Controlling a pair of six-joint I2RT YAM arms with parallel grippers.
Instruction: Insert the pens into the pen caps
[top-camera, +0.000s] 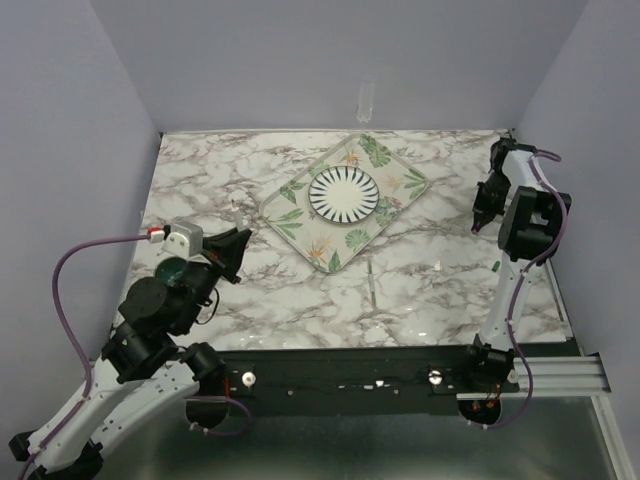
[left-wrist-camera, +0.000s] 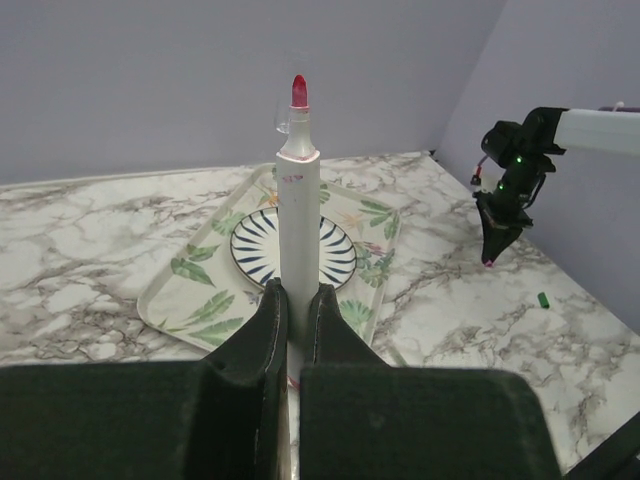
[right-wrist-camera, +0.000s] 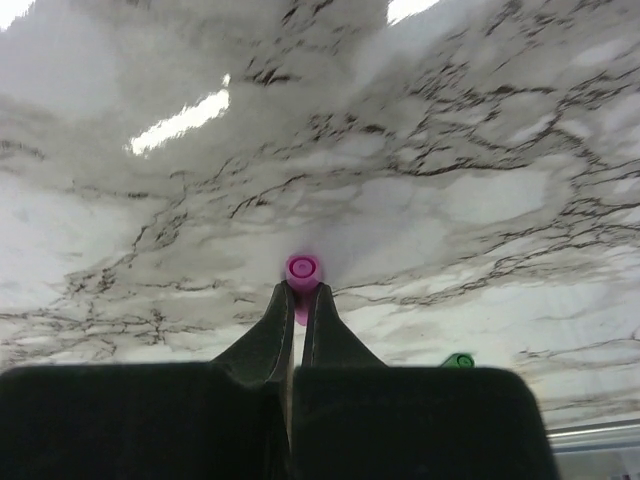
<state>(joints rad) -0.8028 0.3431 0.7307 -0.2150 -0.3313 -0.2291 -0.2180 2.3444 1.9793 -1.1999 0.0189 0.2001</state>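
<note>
My left gripper (left-wrist-camera: 297, 292) is shut on a white pen (left-wrist-camera: 299, 210) whose bare red tip points up. In the top view the left gripper (top-camera: 238, 250) sits at the left of the marble table. My right gripper (right-wrist-camera: 300, 290) is shut on a pink pen cap (right-wrist-camera: 302, 268), open end facing out, held just above the marble. From the top view the right gripper (top-camera: 480, 222) hangs at the far right, well apart from the left one. A small green cap (right-wrist-camera: 458, 360) lies on the table near the right gripper.
A leaf-patterned tray (top-camera: 392, 172) holding a striped plate (top-camera: 343, 194) sits at the table's centre back. A thin pale pen (top-camera: 372, 283) lies in front of the tray. The green cap (top-camera: 496, 265) lies by the right arm. A clear small object (top-camera: 365, 100) stands at the back wall.
</note>
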